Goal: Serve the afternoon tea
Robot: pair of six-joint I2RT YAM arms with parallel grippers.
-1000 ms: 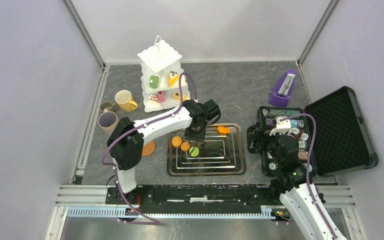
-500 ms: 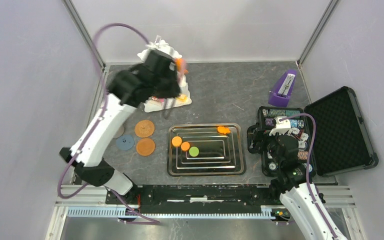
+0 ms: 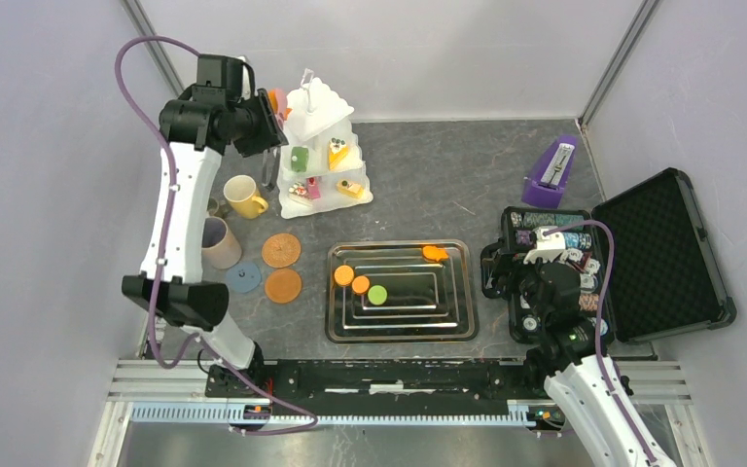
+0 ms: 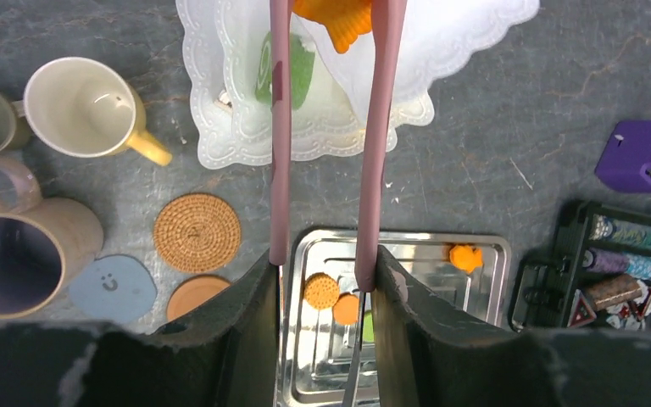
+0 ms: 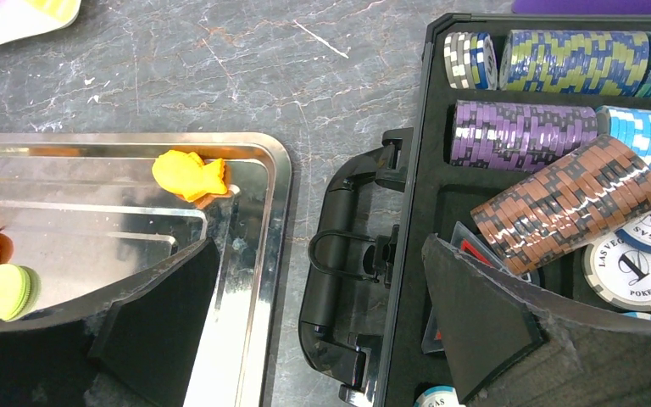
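Observation:
My left gripper (image 3: 265, 115) is shut on pink tongs (image 4: 280, 127). The tongs pinch an orange fish-shaped biscuit (image 4: 343, 17) high over the white three-tier stand (image 3: 316, 107), near its top tier (image 4: 475, 34). Small toy cakes (image 3: 338, 153) sit on the lower tiers. Two round orange biscuits (image 3: 343, 275), a green one (image 3: 377, 294) and an orange fish biscuit (image 3: 435, 253) lie in the steel tray (image 3: 399, 331). The yellow mug (image 3: 243, 195), beige-lilac mug (image 3: 212, 238) and small green mug (image 3: 211, 206) stand left of the stand. My right gripper (image 5: 322, 322) is open and empty.
A woven coaster (image 3: 280, 250), an orange coaster (image 3: 283, 285) and a blue coaster (image 3: 244, 276) lie left of the tray. The open black case of poker chips (image 3: 642, 253) is at the right, its handle (image 5: 339, 254) under my right gripper. The purple metronome (image 3: 551, 170) stands at the back right.
My left arm rose from the tray and swung back and left to the stand's top with the tongs and an orange biscuit. The right arm has not moved.

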